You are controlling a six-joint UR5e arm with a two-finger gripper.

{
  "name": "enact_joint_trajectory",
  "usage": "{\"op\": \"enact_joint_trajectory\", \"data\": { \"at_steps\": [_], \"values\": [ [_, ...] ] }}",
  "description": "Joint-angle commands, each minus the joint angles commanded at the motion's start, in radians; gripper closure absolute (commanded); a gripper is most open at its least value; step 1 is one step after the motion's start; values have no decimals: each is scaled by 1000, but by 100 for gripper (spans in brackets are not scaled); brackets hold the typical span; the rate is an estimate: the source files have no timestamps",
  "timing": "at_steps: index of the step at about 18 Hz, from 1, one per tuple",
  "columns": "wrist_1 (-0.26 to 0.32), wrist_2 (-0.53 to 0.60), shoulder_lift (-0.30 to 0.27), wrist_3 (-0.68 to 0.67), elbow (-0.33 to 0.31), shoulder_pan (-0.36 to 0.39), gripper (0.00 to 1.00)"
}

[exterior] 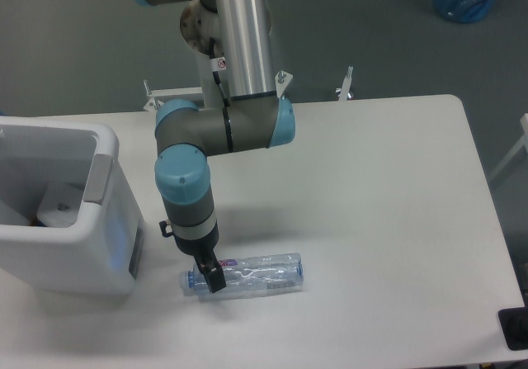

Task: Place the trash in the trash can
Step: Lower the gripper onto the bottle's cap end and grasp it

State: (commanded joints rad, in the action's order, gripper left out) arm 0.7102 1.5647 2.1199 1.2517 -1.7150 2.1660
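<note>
The gripper [214, 279] pressed down at the bottle's [256, 273] capped left end; its jaw spacing could not be told. The bottle lay flat, long axis left-right, cap toward the trash can [82, 245].

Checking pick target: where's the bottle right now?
The bottle lies flat on the table, near its front edge, just right of the trash can, with the hand at its cap end.

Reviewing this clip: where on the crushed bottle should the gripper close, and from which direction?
Across the mid-body of the crushed clear plastic bottle, coming straight down. It lies flat on the table, long axis left-right, so fingers can straddle its narrow width. The gripper sits near the cap end now.
</note>
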Motion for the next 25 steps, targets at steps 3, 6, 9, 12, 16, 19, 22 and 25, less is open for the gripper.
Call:
{"op": "enact_joint_trajectory", "data": {
  "at_steps": [3,6,9,12,16,19,22,25],
  "values": [
    [0,3,34,-28,34,0,0],
    [0,5,41,-32,52,0,5],
    [3,8,42,-32,58,2,18],
    [6,9,40,-34,60,6,31],
    [6,8,31,-37,60,24,42],
    [5,-2,5,-78,84,58,45],
    [5,-38,-3,-171,161,66,45],
    [3,-142,-5,-299,247,90,45]
  ]
}}
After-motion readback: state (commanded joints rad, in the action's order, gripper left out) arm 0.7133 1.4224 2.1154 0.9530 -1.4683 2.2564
